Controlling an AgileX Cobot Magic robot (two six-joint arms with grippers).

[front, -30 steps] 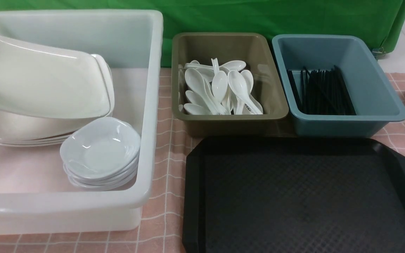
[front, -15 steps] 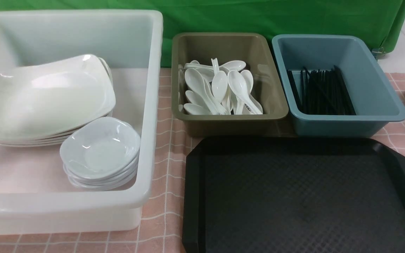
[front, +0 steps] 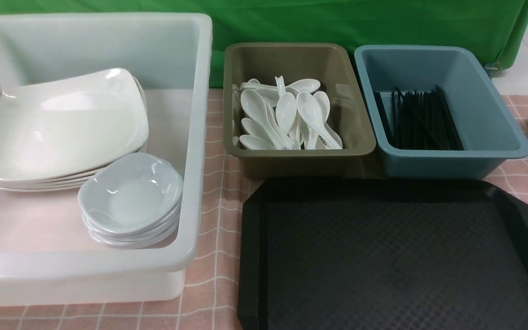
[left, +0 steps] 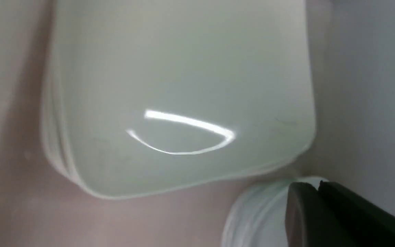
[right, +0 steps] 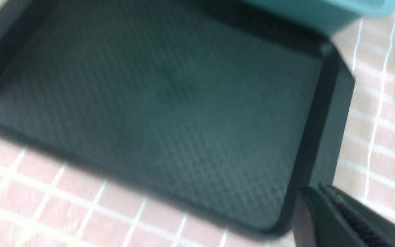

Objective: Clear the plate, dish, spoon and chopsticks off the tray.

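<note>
Currently my left end effector (left: 315,187) is closed with nothing between its jaws, positioned above the white bin (front: 195,137) near the far left corner of the plate (front: 67,128). The plate lies on top of a stack of like plates inside that bin, clear of my fingers. A stack of small white dishes (front: 131,197) sits just beside it in the same bin, toward the near right corner.

My right end effector (right: 324,192) is closed and empty, positioned over the corner rim of the tray (front: 392,256). The tray rests on the desk (front: 218,192) with its textured surface bare.

Spoons (front: 287,117) lie piled in the olive tub (front: 241,156). Chopsticks (front: 422,119) lie bundled in the blue tub (front: 497,133). Both tubs stand directly behind the tray, side by side.
</note>
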